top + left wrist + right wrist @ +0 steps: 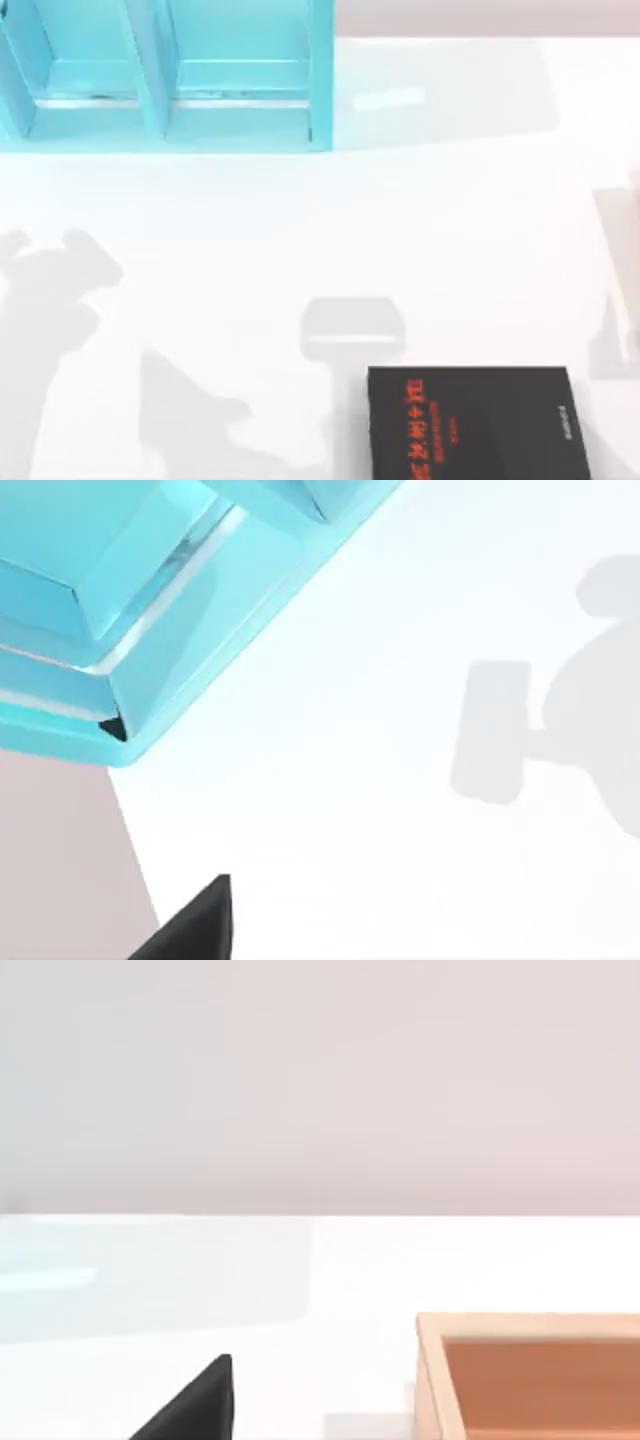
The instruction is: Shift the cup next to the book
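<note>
The black book (478, 422) with red lettering lies flat on the white table at the front right of the top view, its near edge cut off by the frame. The cup is out of view. A dark wedge of my left gripper (195, 925) pokes into the left wrist view, over bare table near the shelf unit's corner. A like dark wedge of my right gripper (195, 1405) sits in the right wrist view, over bare table short of a wooden box.
A large turquoise shelf unit (165, 75) stands at the back left, and its corner (150, 610) is close in the left wrist view. An open wooden box (530, 1370) lies ahead in the right wrist view. Arm shadows fall on the table's left and middle.
</note>
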Robot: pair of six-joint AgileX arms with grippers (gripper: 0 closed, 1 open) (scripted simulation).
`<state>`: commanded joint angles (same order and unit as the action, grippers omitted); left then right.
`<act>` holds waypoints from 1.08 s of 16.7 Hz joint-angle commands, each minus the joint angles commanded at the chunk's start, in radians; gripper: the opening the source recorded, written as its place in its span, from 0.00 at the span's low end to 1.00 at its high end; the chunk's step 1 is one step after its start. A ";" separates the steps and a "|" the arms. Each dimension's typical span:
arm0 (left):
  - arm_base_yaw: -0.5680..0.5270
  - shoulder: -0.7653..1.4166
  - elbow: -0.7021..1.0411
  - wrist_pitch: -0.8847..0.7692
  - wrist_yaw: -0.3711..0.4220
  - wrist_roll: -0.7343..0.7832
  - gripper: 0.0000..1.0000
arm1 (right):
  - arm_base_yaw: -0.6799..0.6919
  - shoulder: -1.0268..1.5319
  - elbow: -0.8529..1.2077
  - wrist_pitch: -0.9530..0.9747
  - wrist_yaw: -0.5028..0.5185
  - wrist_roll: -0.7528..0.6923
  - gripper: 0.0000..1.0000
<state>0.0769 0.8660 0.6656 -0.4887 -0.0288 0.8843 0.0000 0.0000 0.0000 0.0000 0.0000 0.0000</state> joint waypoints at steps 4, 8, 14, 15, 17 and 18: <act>0.104 0.397 0.275 -0.243 -0.004 0.431 1.00 | 0.000 0.000 0.000 0.000 0.000 0.000 1.00; 0.242 0.682 0.510 -0.460 -0.003 0.793 1.00 | 0.000 0.000 0.000 0.000 0.000 0.000 1.00; 0.467 0.935 0.771 -0.681 0.012 1.209 1.00 | 0.000 0.000 0.000 0.000 0.000 0.000 1.00; 0.500 0.955 0.802 -0.704 0.015 1.257 1.00 | 0.000 0.000 0.000 0.000 0.000 0.000 1.00; 0.556 0.981 0.850 -0.741 0.022 1.331 1.00 | 0.000 0.000 0.000 0.000 0.000 0.000 1.00; 0.577 0.990 0.867 -0.753 0.025 1.358 1.00 | 0.000 0.000 0.000 0.000 0.000 0.000 1.00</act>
<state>0.6538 1.8565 1.5324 -1.2417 -0.0034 2.2423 0.0000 0.0000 0.0000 0.0000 0.0000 0.0000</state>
